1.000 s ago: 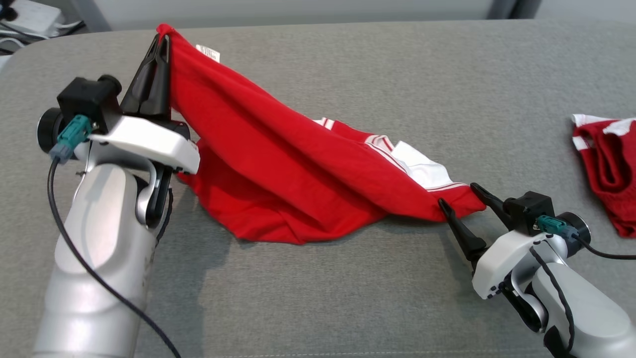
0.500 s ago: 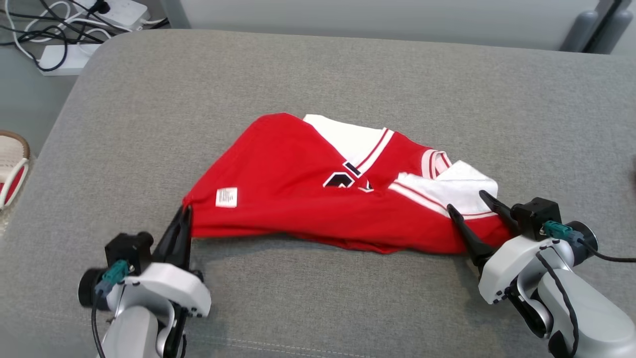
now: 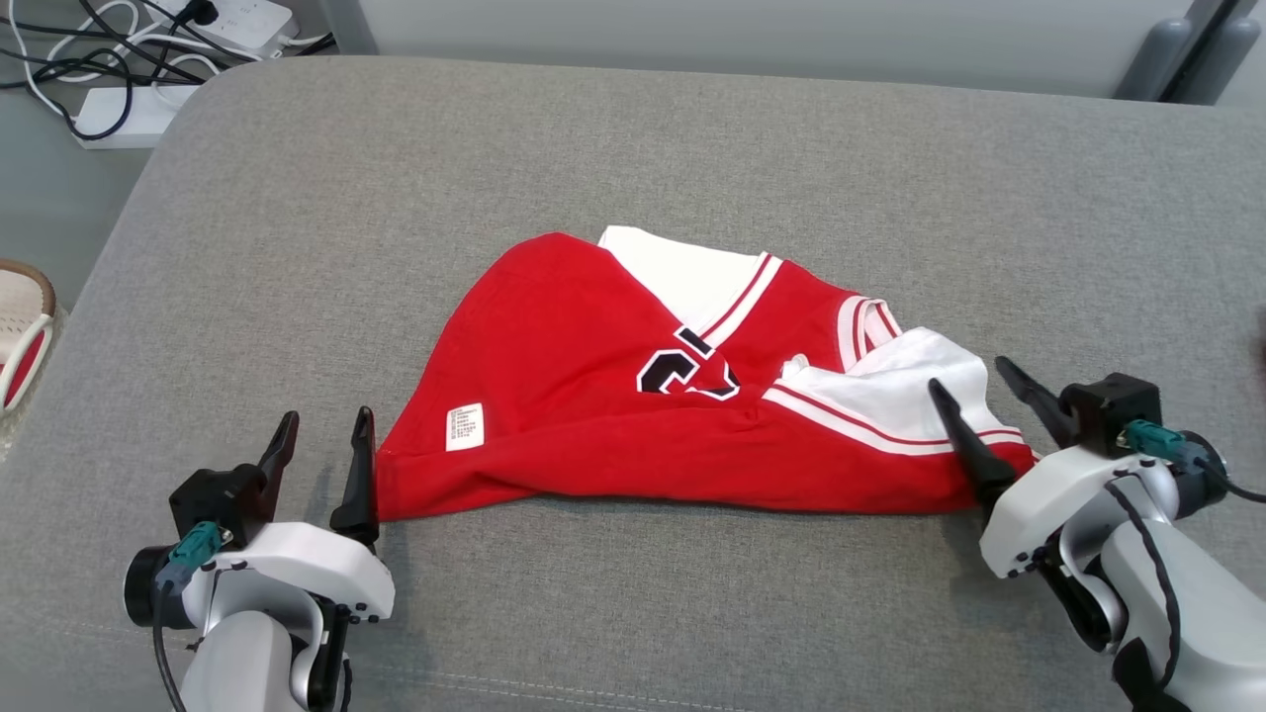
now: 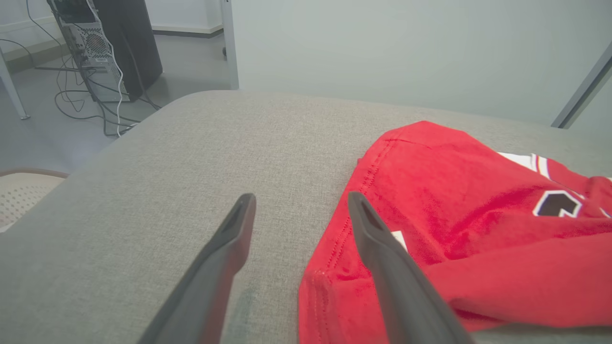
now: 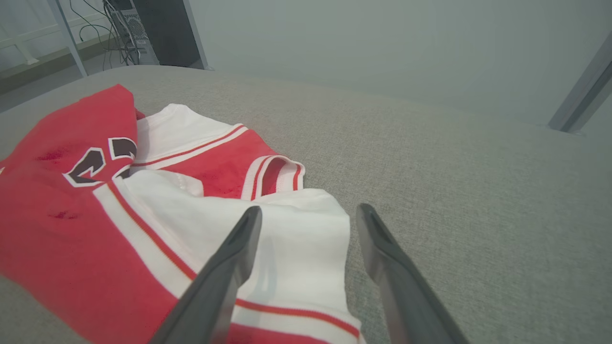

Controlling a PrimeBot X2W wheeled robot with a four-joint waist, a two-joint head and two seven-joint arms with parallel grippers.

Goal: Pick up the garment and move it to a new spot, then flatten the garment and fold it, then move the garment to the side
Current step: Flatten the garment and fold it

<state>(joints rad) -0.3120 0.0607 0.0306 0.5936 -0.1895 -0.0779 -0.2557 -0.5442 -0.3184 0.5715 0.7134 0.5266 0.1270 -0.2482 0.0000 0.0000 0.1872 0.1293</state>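
Observation:
The garment (image 3: 593,396), a red jersey with white sleeves and a dark number, lies crumpled in the middle of the grey cushioned surface (image 3: 692,148). My left gripper (image 3: 326,420) stands open at its lower left corner. In the left wrist view the left gripper (image 4: 301,198) has one finger over the garment's (image 4: 478,215) hem and the garment's red edge beside bare surface between the jaws. My right gripper (image 3: 967,376) is open at the garment's right end. In the right wrist view the right gripper (image 5: 310,210) hovers over the white sleeve of the garment (image 5: 95,215), holding nothing.
Power strips and cables (image 3: 148,59) lie on the floor beyond the surface's far left corner. A beige and red object (image 3: 20,336) sits at the left edge. A computer tower (image 4: 91,43) stands on the floor in the left wrist view.
My left gripper brought the garment's corner down to the surface, then opened and let it go. The garment has settled flatter. The right gripper stayed open. The camera shifted.

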